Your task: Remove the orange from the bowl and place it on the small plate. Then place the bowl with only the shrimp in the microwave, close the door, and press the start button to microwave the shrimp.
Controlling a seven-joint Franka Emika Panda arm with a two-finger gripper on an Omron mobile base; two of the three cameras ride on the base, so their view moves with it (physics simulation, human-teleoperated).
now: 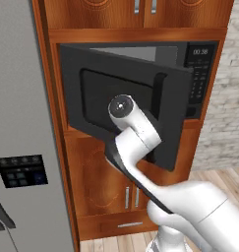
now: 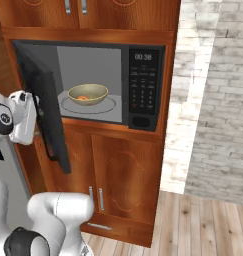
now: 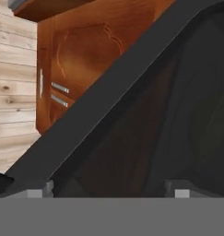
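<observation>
The right base view shows the olive ceramic bowl point(image 2: 88, 93) inside the black built-in microwave point(image 2: 143, 90), hidden elsewhere behind its dark half-open door point(image 1: 126, 106). In the hand view the gripper point(image 3: 109, 190) stands spread wide against that door, its fingertips barely visible.

Microwave door point(image 1: 126, 106) dark grey; control panel point(image 2: 143, 85) black. Bowl point(image 2: 88, 93) olive-gold, orange bit inside. Cabinets point(image 2: 125, 175) reddish-brown wood. Brick wall point(image 2: 213, 100) pale grey. Fridge point(image 1: 20, 123) grey.
</observation>
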